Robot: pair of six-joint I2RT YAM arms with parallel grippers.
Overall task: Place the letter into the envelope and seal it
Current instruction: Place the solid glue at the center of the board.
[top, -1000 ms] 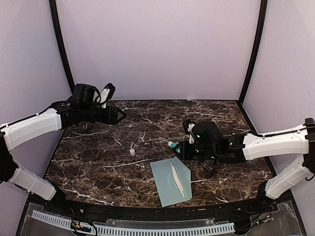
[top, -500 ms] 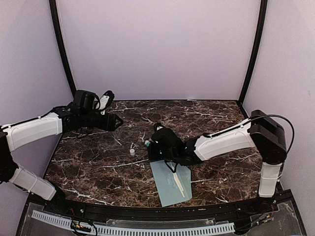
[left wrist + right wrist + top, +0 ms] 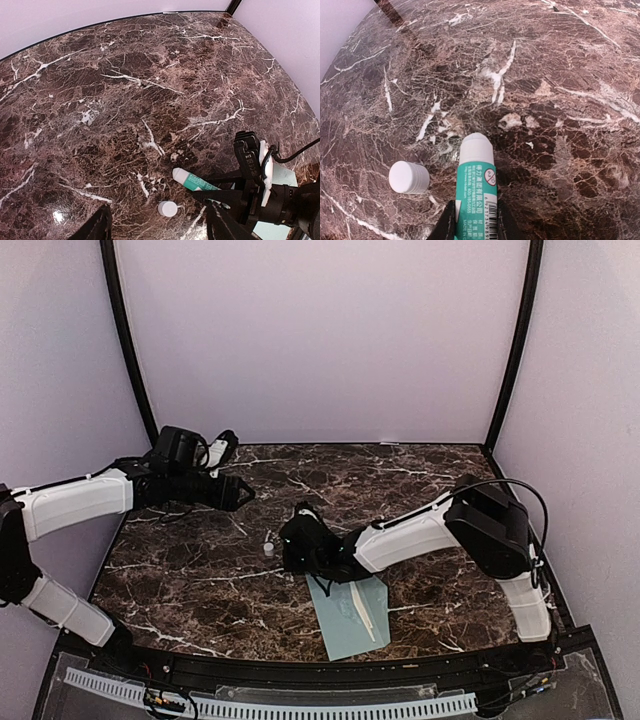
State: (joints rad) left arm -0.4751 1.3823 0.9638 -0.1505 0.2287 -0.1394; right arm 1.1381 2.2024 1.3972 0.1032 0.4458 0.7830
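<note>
Your right fingers (image 3: 293, 542) are clamped on the glue stick (image 3: 475, 185), its tip just beside the loose cap (image 3: 409, 177). The envelope (image 3: 352, 615) lies on the tabletop (image 3: 200, 580) just behind them toward your right base, long axis running near-to-far, with a pale strip of the letter in sight, while your left fingers (image 3: 240, 493) hang open, well apart. Since a second ago the right fingers have swung left off the envelope's far corner; the envelope hasn't shifted.

A dark brown marble-patterned table (image 3: 200, 580) with white veins fills the scene. Plain pale lilac walls (image 3: 320, 340) rise behind it and at both sides. Black posts (image 3: 125, 335) stand at the table's two back corners. A white slotted strip (image 3: 270, 705) runs along its near edge. The light is soft and even.
</note>
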